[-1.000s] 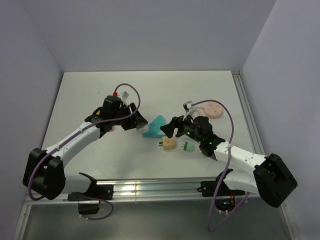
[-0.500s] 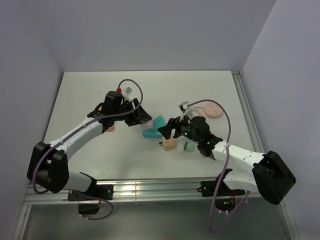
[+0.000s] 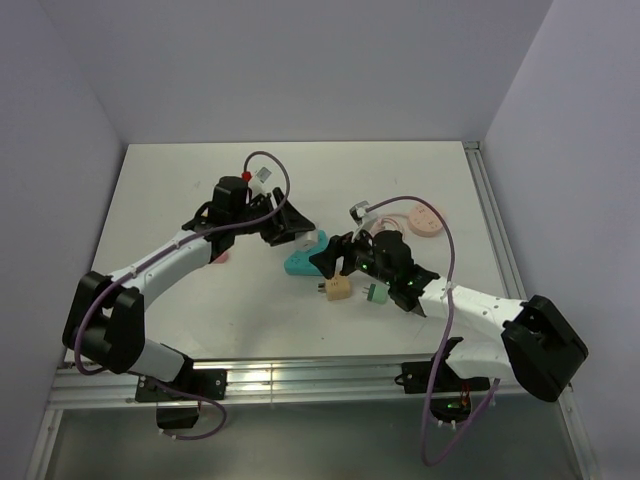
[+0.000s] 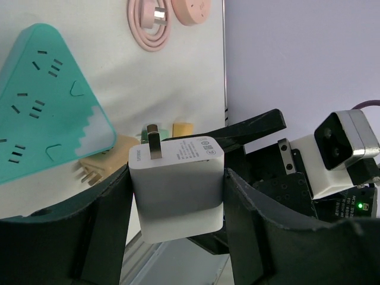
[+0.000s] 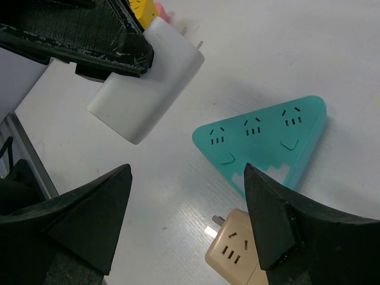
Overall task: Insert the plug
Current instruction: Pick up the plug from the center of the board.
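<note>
The left gripper (image 3: 284, 228) pinches the white plug (image 4: 178, 196) by its flat sides, leaving the prongs (image 4: 154, 144) free and pointing out past the fingertips, presumably for pushing in. Just ahead and below lies the teal power strip (image 5: 267, 142), sockets up. Beyond it the right gripper (image 5: 187, 196) hovers with its jaws spread, probably to take the plug.

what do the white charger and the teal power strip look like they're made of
White charger: likely moulded plastic, smooth satin shell with rounded edges and printed grey text; its prongs look metallic.
Teal power strip: apparently matte plastic, pale patch at one corner, moulded slots.
</note>
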Controlling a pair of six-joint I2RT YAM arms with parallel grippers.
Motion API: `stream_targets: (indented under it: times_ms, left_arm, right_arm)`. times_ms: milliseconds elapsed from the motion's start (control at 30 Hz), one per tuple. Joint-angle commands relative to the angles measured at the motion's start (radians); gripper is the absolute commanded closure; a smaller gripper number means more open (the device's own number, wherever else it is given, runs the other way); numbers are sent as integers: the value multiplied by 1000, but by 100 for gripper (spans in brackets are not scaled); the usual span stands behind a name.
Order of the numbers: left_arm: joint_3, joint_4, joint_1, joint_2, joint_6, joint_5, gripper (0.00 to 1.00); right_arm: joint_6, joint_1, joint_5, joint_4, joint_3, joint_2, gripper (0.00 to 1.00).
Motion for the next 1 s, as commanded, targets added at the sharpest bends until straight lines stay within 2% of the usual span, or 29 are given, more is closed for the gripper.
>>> stream_targets:
  times_ms: [0,133,300,433,700,867,967]
  left_arm:
    - [29,112,-14,-9,-45,35,50]
    - [-21,169,-29,-10,-93,-11,50]
    - [-110,286,-108,-47,-174,-198,50]
    - [-150,408,-149,-26,-232,-226,51]
    - [-221,516,-201,-61,-289,-331,51]
    - [-280,574,-215,-111,-323,-397,51]
    - [-294,570,-226,-124,-334,-413,51]
  right_arm:
    - [-15,9,-4,54,3,-41,17]
    - [6,10,12,86,-9,-59,16]
    - [101,21,57,146,-29,-71,16]
    - [111,43,167,128,-25,-105,16]
    - [135,49,172,123,-29,-71,17]
    - [148,64,209,166,-57,-88,21]
    - [140,75,213,167,-52,-76,27]
